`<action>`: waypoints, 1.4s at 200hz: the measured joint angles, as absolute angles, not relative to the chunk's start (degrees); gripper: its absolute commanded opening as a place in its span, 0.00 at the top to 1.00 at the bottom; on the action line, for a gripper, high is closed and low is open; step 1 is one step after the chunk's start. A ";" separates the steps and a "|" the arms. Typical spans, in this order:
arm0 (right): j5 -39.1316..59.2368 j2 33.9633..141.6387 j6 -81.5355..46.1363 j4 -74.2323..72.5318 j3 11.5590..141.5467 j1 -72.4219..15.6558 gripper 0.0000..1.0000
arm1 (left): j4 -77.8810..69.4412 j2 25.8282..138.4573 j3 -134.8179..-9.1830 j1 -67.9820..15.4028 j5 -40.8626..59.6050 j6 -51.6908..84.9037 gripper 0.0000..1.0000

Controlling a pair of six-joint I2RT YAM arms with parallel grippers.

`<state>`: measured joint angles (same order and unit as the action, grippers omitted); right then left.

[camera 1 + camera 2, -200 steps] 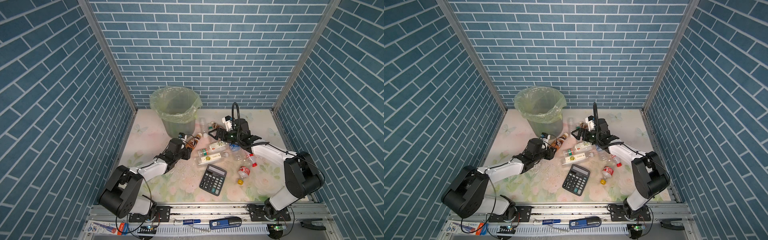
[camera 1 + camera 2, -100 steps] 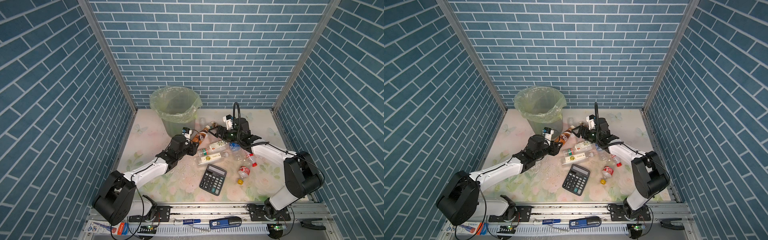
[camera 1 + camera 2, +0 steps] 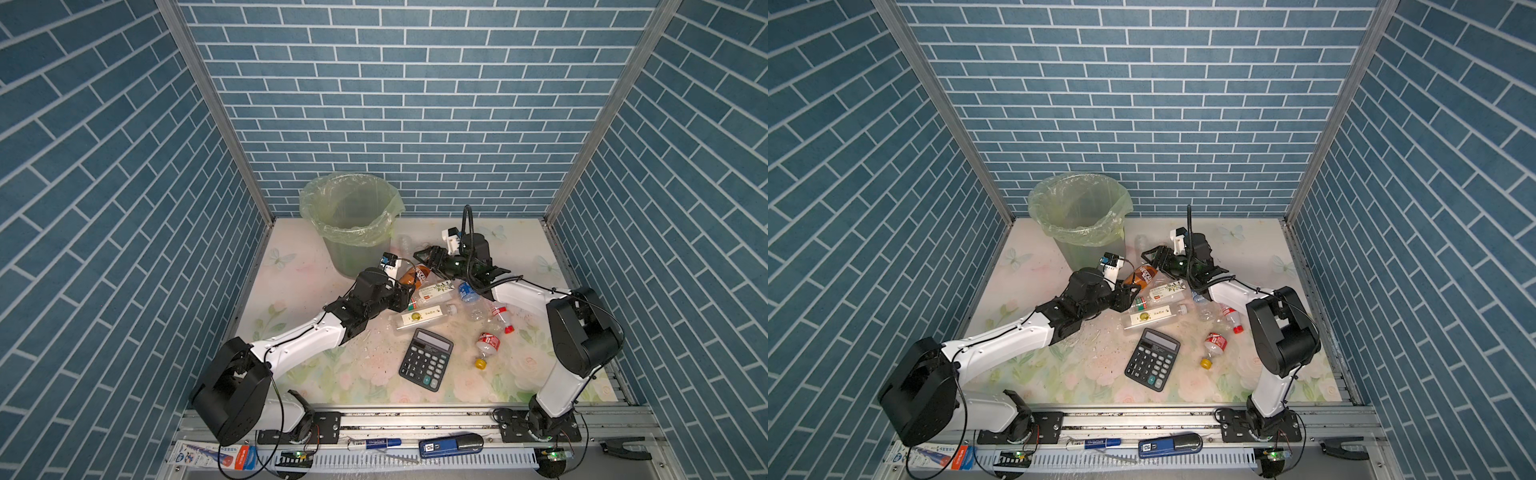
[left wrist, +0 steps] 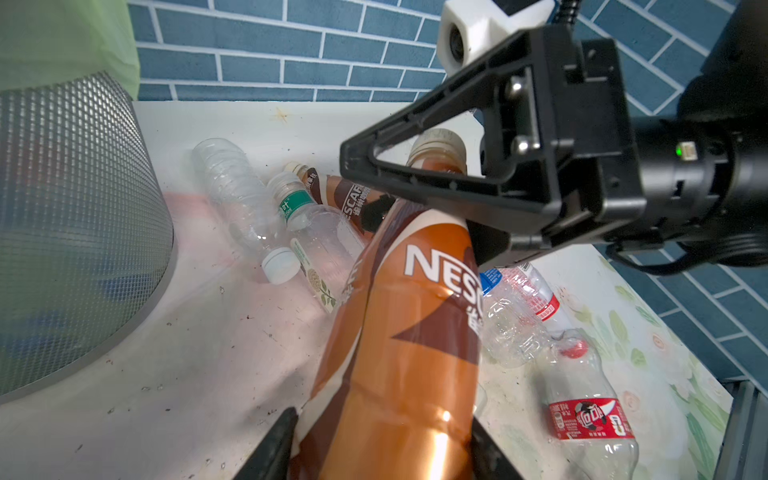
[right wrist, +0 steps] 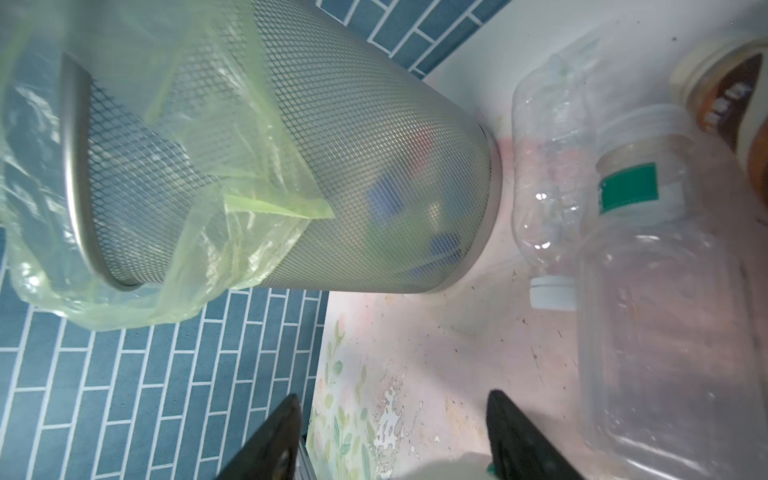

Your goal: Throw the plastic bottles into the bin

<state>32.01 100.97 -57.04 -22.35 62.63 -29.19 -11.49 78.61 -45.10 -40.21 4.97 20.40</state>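
My left gripper is shut on a brown bottle, and its capped end reaches up to a finger of my right gripper. In both top views this brown bottle is to the right of the bin's foot. The bin is grey mesh with a pale green bag and stands at the back left. My right gripper has its fingers apart over bare table; something pale shows low between them. Near the bin lie a clear bottle, a green-labelled bottle and a second brown bottle.
A black calculator lies at the front middle. Two white-labelled bottles lie just behind it, and red-labelled bottles lie to its right. The bin holds some blue and red things. Brick walls close in three sides.
My left arm has reached forward and to the right with the brown bottle, raising it toward the right gripper. The right gripper stayed in place and its fingers have narrowed.
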 measured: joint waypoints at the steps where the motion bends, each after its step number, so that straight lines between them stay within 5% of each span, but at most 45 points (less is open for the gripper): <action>1: 32.01 100.99 -57.10 -22.41 62.67 -29.19 0.44 | -11.49 78.61 -45.10 -40.23 4.95 20.40 0.54; 137: 33.15 101.80 -63.81 -26.13 63.53 -28.69 0.94 | -11.49 80.77 -46.06 -40.82 4.56 20.64 0.48; 166: 32.91 101.80 -63.24 -25.28 64.20 -28.58 0.97 | -11.11 81.12 -46.72 -40.82 4.49 20.62 0.39; 213: 31.20 101.34 -56.60 -18.28 68.34 -28.71 1.00 | -8.71 81.12 -49.60 -41.04 3.62 19.44 0.01; 280: 24.71 100.31 -45.10 -2.98 83.70 -27.40 1.00 | -0.21 75.53 -57.60 -40.56 0.80 17.23 0.01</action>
